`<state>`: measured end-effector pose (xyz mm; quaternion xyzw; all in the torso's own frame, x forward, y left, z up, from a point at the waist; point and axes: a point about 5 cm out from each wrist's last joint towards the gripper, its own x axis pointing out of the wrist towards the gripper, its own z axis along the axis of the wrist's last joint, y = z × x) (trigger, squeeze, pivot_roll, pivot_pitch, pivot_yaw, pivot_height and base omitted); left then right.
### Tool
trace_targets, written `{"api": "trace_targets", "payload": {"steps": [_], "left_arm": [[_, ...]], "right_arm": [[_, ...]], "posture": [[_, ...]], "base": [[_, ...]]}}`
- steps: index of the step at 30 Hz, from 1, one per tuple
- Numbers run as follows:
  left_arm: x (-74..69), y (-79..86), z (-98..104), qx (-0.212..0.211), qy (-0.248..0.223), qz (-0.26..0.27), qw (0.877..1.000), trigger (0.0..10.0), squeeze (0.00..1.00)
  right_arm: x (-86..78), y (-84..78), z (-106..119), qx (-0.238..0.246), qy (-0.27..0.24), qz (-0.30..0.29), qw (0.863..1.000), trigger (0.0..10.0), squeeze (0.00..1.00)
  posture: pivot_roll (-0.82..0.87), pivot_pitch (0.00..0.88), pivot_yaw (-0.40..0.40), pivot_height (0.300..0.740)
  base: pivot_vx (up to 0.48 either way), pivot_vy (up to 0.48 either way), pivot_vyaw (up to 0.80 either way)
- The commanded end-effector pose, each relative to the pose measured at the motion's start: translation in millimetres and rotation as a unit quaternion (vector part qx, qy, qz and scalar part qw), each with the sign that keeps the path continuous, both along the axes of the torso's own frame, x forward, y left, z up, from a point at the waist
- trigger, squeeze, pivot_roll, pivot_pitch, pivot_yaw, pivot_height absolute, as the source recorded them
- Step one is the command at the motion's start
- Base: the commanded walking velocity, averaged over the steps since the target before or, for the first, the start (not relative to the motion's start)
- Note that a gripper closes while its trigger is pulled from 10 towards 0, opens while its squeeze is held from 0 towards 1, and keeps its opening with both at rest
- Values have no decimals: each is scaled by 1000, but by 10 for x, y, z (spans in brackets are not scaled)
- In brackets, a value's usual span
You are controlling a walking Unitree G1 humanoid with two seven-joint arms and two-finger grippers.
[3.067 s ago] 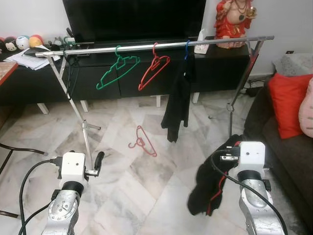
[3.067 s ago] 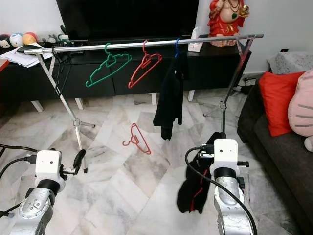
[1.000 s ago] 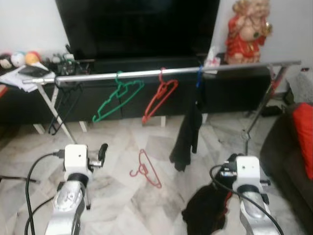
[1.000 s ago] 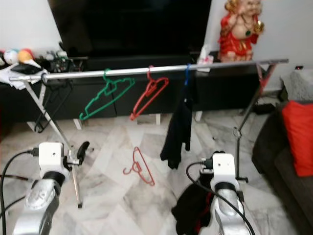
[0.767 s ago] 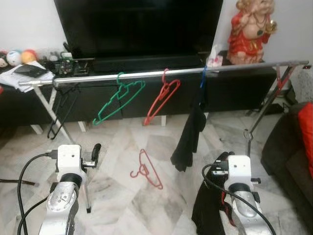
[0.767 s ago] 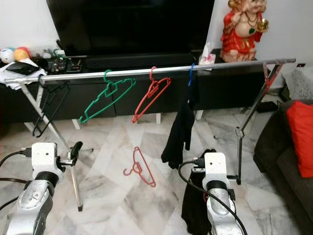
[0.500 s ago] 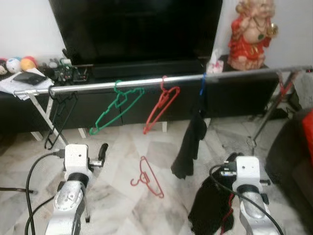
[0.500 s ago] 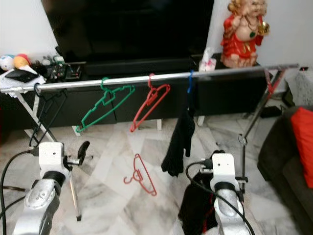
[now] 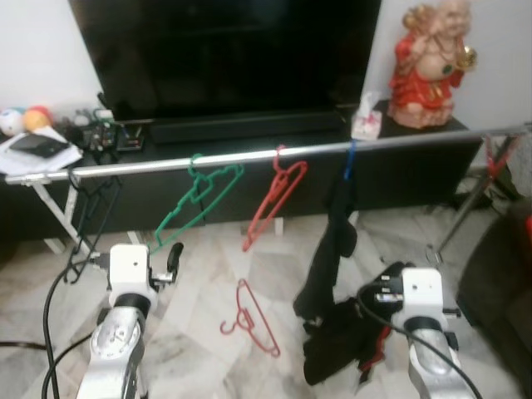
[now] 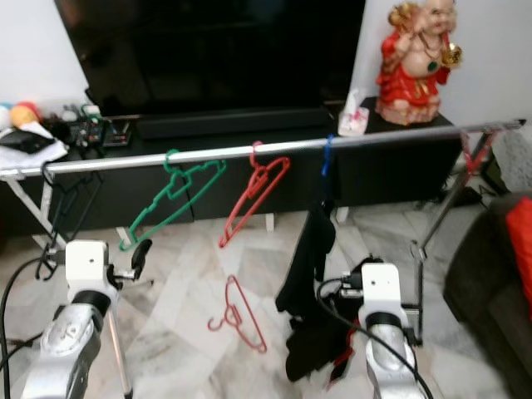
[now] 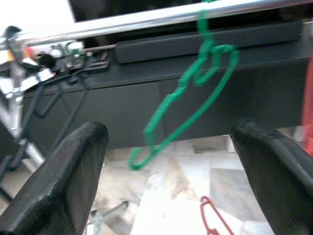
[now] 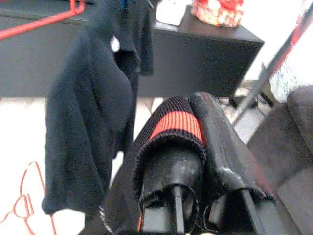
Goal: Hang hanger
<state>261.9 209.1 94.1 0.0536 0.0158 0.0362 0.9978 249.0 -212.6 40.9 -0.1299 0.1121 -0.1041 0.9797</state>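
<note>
Right claw [image 12: 195, 147] was clamped together on a black garment with a red stripe [image 12: 173, 125]; the cloth wrapped over one finger and hung down below the claw toward the floor [image 9: 199, 349]. The garment's lower folds [image 9: 337, 341] drooped just left of the right wrist housing. Ahead and to the left of the right claw hung a dark garment [image 12: 93, 112] on a blue hanger [image 9: 349, 160], suspended from the silver rail [image 9: 249, 156]. Beyond it, further from the claw, stood the black TV counter [image 12: 195, 54] carrying a red figurine [image 9: 428, 58] and a tissue box [image 9: 366, 125]. A slanted rack leg [image 12: 274, 58] and a dark sofa [image 12: 293, 147] lay to the claw's right.

Left claw [image 11: 171, 161] was held with fingers [image 11: 63, 176] wide apart and nothing between them. It was raised level and pointed at the rail. A green hanger [image 11: 190, 103] hung tilted on the rail just ahead of and above the claw, not touching it. Right of the green one, a red hanger [image 9: 274, 199] hung tilted on the same rail. A second red hanger [image 9: 249, 320] lay flat on the floor, between the two claws and ahead of them, well apart from both. A black hanger [image 9: 87, 216] hung near the rail's left end, left of the left claw.
</note>
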Motion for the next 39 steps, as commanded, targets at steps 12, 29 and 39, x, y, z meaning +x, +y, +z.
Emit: {"api": "trace_targets", "payload": {"steps": [12,29,39], "left_arm": [[-22,22,-22,4,6,-8,1000,10000,0],[-15,56,-26,15,10,-10,1000,10000,0],[-15,56,-26,15,10,-10,1000,10000,0]], "right_arm": [[47,59,51,4,-18,9,1000,10000,0],[57,74,53,5,-19,12,1000,10000,0],[57,74,53,5,-19,12,1000,10000,0]], "posture": [[-101,0,18,740],[-99,0,17,740],[-99,0,17,740]], "base": [[166,0,0],[0,0,0],[0,0,0]]}}
